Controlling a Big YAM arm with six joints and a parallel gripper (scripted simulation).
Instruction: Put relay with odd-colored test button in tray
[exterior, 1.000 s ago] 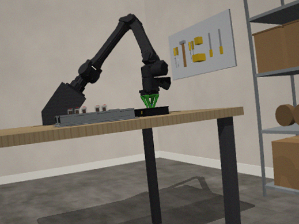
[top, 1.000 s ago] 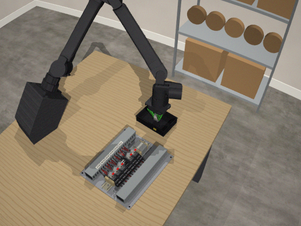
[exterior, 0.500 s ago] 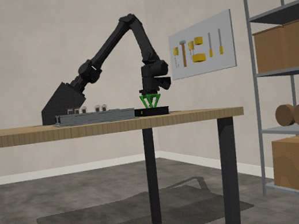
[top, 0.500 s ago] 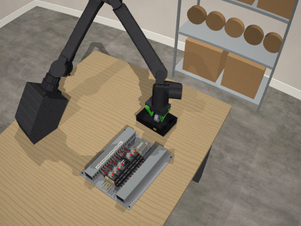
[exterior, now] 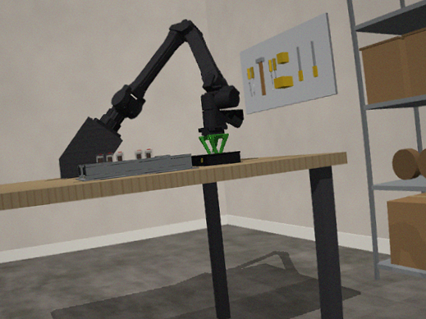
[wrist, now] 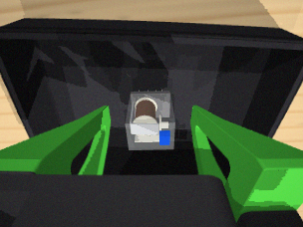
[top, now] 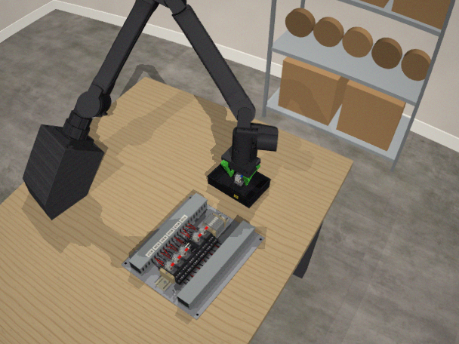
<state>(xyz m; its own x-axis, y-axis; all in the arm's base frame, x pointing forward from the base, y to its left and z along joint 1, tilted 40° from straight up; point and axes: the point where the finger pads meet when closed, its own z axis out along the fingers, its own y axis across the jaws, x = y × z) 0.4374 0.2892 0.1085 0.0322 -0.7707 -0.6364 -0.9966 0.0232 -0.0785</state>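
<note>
Even soft light, faint shadows, slightly blurry

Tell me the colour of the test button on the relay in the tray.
Blue test button, clearest in the wrist view.

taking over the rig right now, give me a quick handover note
Gripper: open, low over the black tray, green fingers apart on either side of the blue-button relay, not touching it.
Relay: inside the tray, which stands open side up on the bench.
Panel: red-button relays seated in their sockets.
Done: pull, carry, release.
Left: lift the arm away; confirm all lies still.
</note>
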